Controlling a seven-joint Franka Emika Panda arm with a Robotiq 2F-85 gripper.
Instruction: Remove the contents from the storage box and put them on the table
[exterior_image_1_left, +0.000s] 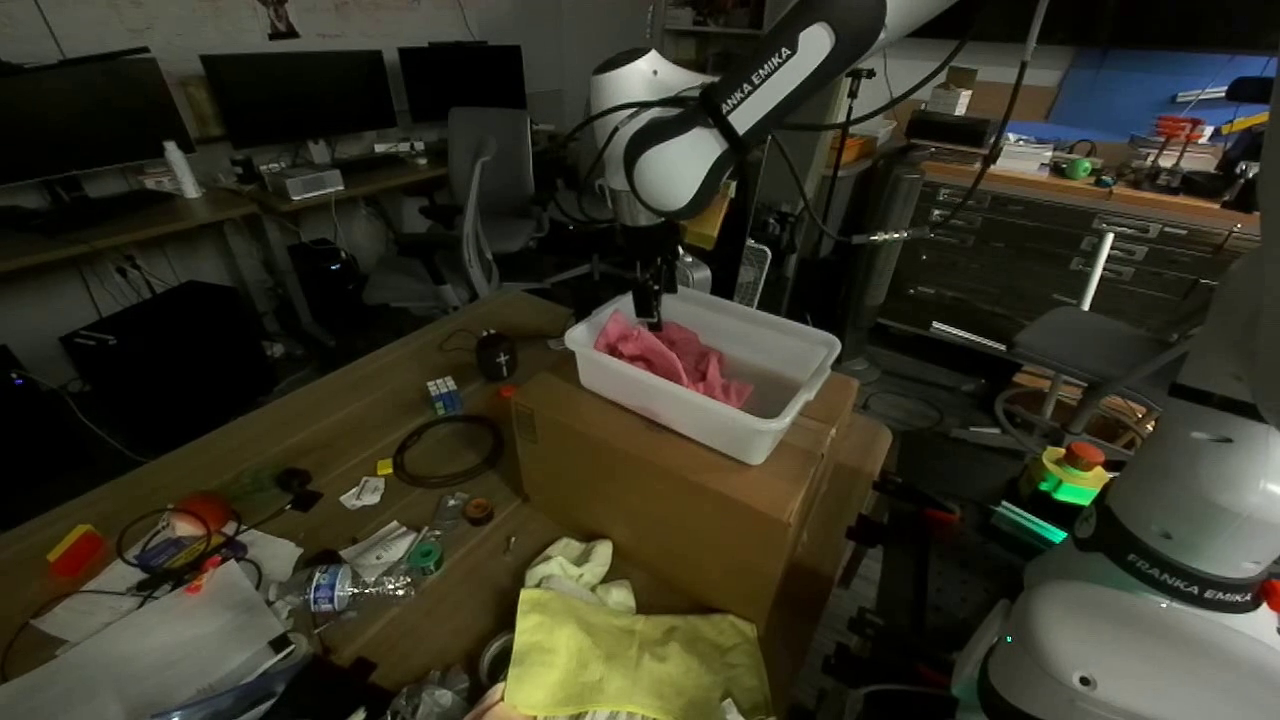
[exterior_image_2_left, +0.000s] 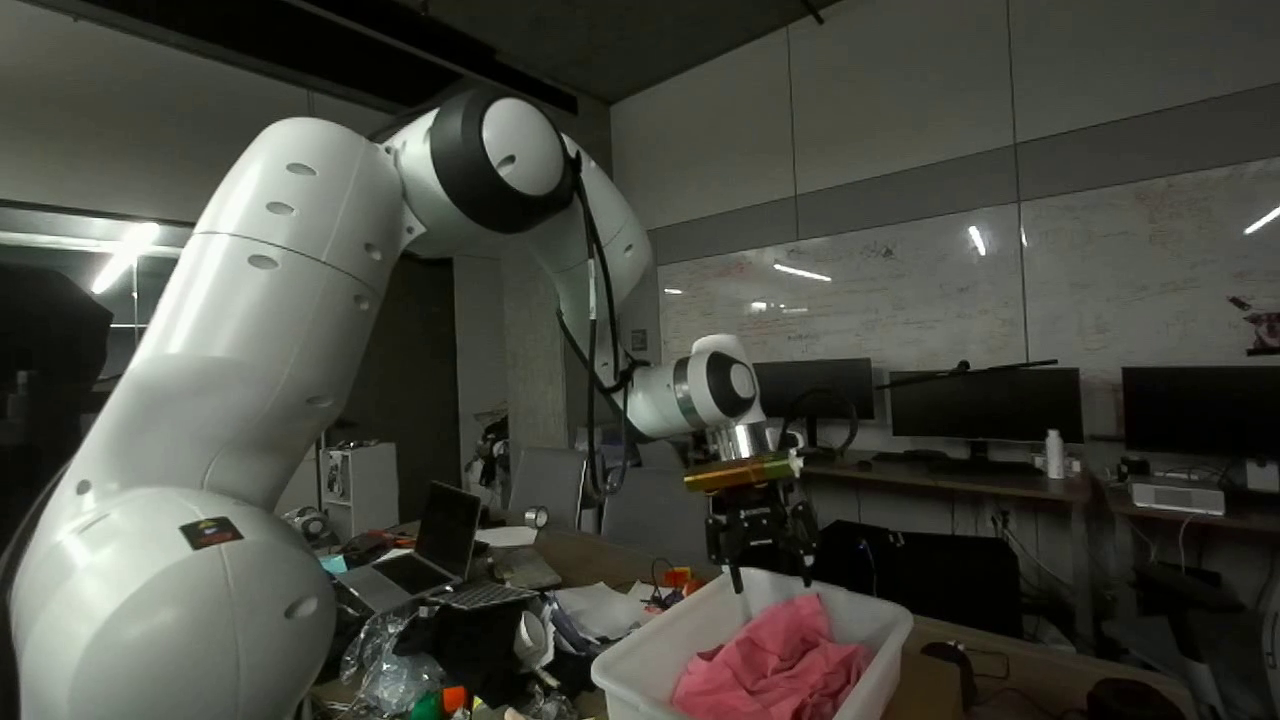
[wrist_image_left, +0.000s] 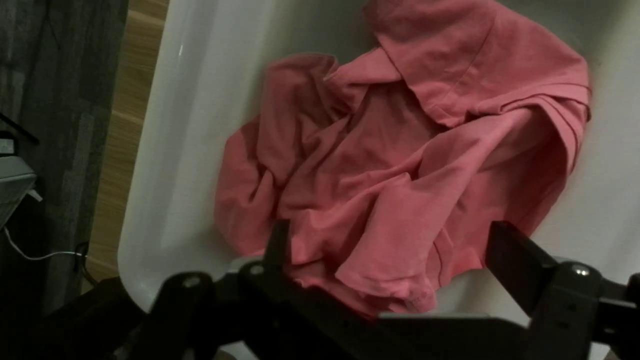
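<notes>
The pink cloth (wrist_image_left: 380, 150) lies crumpled in the storage box (exterior_image_1_left: 670, 408), the claw (exterior_image_2_left: 771, 579) above it spread and holding nothing, so moving the cloth onto the bench (exterior_image_1_left: 345, 425) looks yet undone.

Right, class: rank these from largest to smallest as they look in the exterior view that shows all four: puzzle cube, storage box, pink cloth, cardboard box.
1. Cardboard box, even with part of its top covered
2. Storage box
3. Pink cloth, lying inside the storage box
4. Puzzle cube
</notes>
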